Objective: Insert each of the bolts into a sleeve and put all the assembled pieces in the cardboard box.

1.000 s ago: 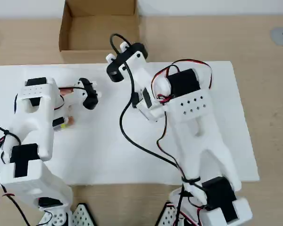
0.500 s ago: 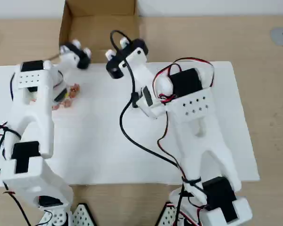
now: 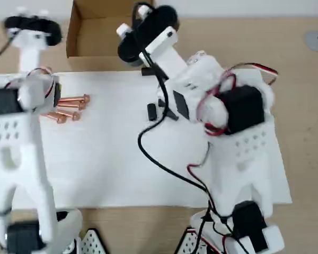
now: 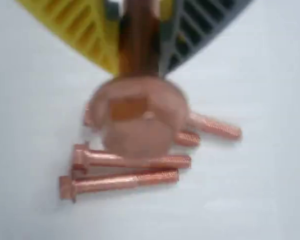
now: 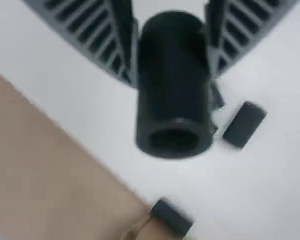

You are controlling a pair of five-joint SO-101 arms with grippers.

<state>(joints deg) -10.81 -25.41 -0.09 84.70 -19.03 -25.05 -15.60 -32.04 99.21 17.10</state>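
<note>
Well, the left pincer is squeezed tight on one copper bolt, up over the spare bolts lying on the white mat. The right pincer is closed round a black sleeve, w/ other sleeves on the mat under it. The cardboard box sits just past the mat's far edge.

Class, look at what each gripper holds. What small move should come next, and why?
The left gripper is shut on a copper bolt and the right gripper on a black sleeve, and the two parts are not yet joined. So the next move is probably to bring the arms together and line the bolt's shank up with the sleeve's open end.
</note>
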